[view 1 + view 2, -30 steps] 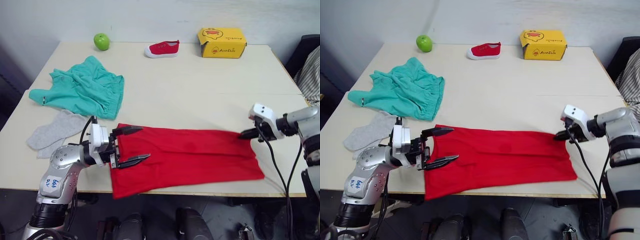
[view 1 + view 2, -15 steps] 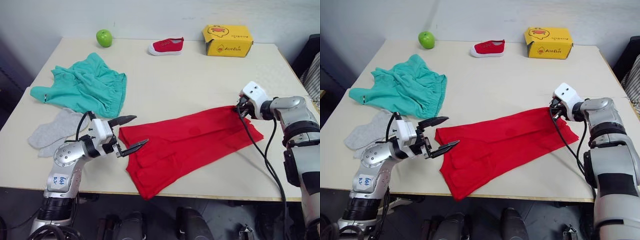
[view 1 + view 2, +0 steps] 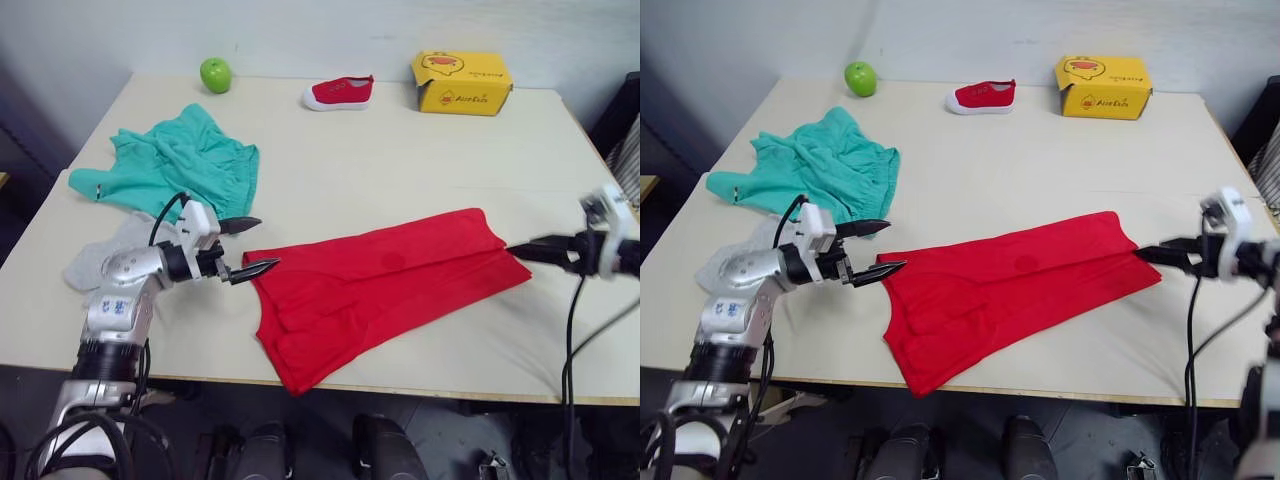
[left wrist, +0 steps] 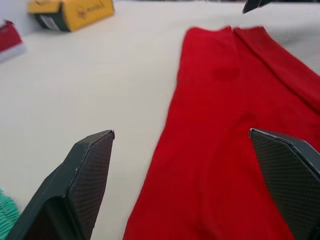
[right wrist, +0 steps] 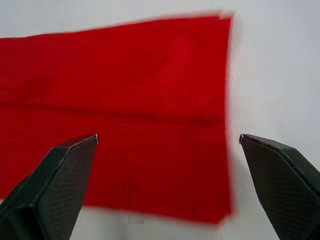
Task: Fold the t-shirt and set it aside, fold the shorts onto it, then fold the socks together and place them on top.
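While the socks (image 3: 105, 262) lie at the table's left edge, partly hidden behind the left arm, the shorts (image 3: 175, 171) sit crumpled just beyond them, toward the far left of the table (image 3: 380, 170). Behind the shorts, near the back edge, stands a green apple (image 3: 215, 73). Close to the socks, the left gripper (image 3: 250, 247) hovers with its two black fingers spread apart and holding nothing, its tips pointing at the near-left end of the t-shirt (image 3: 380, 290) and one of them already above the cloth. That red t-shirt lies folded into a long strip across the front middle of the table, running at a slant from the front edge up toward the right, flat against the tabletop. At the back, a small red shoe (image 3: 338, 92) rests right of the apple, and a yellow box (image 3: 461, 83) stands further right. On the right, the right gripper (image 3: 1164, 250) has its fingers apart and empty, their tips just beside the t-shirt's right end.
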`<state>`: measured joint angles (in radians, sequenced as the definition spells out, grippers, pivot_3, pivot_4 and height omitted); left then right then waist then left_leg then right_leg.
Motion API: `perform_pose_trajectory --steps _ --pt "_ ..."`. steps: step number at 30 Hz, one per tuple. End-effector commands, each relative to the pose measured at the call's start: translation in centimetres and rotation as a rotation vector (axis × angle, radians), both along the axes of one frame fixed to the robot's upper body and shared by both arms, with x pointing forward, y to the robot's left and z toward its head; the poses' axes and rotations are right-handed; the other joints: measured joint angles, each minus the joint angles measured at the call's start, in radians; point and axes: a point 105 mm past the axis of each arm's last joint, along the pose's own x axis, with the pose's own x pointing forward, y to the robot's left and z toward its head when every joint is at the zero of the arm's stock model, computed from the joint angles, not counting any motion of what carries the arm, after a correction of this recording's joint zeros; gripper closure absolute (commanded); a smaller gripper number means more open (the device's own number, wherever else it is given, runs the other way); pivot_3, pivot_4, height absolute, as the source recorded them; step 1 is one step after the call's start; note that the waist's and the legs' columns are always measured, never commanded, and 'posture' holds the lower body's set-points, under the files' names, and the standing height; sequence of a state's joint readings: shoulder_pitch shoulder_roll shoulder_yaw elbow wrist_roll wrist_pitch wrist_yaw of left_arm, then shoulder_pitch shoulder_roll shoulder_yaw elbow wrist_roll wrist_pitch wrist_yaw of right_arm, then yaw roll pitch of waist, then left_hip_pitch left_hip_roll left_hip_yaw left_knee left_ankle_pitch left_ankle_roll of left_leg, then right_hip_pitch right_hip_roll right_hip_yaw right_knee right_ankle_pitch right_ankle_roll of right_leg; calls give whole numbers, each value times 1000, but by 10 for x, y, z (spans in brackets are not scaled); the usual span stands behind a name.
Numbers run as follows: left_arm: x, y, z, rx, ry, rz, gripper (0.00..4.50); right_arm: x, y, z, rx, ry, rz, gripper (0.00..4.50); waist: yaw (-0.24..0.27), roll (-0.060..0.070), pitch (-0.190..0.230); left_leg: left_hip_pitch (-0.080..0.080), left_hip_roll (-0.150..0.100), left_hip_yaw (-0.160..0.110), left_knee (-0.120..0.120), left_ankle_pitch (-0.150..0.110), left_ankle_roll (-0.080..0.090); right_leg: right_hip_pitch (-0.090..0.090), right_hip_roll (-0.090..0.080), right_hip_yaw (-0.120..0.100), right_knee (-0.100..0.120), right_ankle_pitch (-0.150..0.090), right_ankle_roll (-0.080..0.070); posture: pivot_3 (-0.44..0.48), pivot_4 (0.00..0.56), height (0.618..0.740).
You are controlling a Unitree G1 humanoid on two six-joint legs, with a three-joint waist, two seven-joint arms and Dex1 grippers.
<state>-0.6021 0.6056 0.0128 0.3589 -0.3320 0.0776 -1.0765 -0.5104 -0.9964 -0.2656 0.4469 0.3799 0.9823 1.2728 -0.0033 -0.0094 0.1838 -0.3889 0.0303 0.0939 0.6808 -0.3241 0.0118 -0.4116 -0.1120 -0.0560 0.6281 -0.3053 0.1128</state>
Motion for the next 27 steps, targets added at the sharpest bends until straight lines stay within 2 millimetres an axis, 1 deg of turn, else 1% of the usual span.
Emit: perform_pose_trajectory --steps 1,3,5,9,11,15,17,20,23,27 --pt "18 -1 -1 68 -3 18 0 -28 29 15 84 -31 11 13 1 0 0 0 -1 0 0 0 0 0 0 0 -1 0 0 0 150 740" --pt "28 -3 -2 66 30 47 0 -42 42 -3 80 3 -12 13 4 -2 -1 1 -1 0 1 0 0 0 0 0 -1 0 0 0 150 740" --pt "32 -6 -3 58 56 50 0 -49 51 -11 85 14 -27 13 1 -2 -1 2 -1 -1 1 0 0 1 1 0 -1 0 0 0 150 740" --pt "41 -13 -20 120 115 65 0 -58 70 -37 92 49 -48 13 5 -2 -1 1 -2 0 0 0 1 -1 0 1 0 1 1 0 150 740" --pt "43 -19 -26 135 148 47 0 -56 78 -44 77 43 -43 13 5 -2 -1 1 -2 0 1 0 1 0 1 1 0 1 2 0 150 740" --pt "48 -27 -33 149 183 32 0 -49 87 -47 78 28 -20 13 1 -5 -1 0 -2 2 1 0 3 0 2 2 0 2 4 0 150 740" --pt "46 -32 -42 185 222 2 0 -39 94 -50 75 22 -10 13 -2 -7 -2 0 -2 2 2 0 3 0 2 2 0 3 5 0 150 740" --pt "44 -38 -51 229 254 -33 602 -25 101 -53 67 9 -6 623 -3 -7 -2 1 -2 3 2 0 3 0 3 3 0 3 5 0 150 740" --pt "42 -40 -57 246 273 -48 1493 -16 106 -58 62 -8 -14 1604 -1 -8 -3 2 -2 3 2 0 3 0 3 3 0 3 5 0 150 740" --pt "35 -42 -65 245 300 -82 2796 -11 113 -61 67 -27 -12 3099 -1 -8 -3 1 -2 3 2 0 3 0 3 3 0 3 5 0 150 740"
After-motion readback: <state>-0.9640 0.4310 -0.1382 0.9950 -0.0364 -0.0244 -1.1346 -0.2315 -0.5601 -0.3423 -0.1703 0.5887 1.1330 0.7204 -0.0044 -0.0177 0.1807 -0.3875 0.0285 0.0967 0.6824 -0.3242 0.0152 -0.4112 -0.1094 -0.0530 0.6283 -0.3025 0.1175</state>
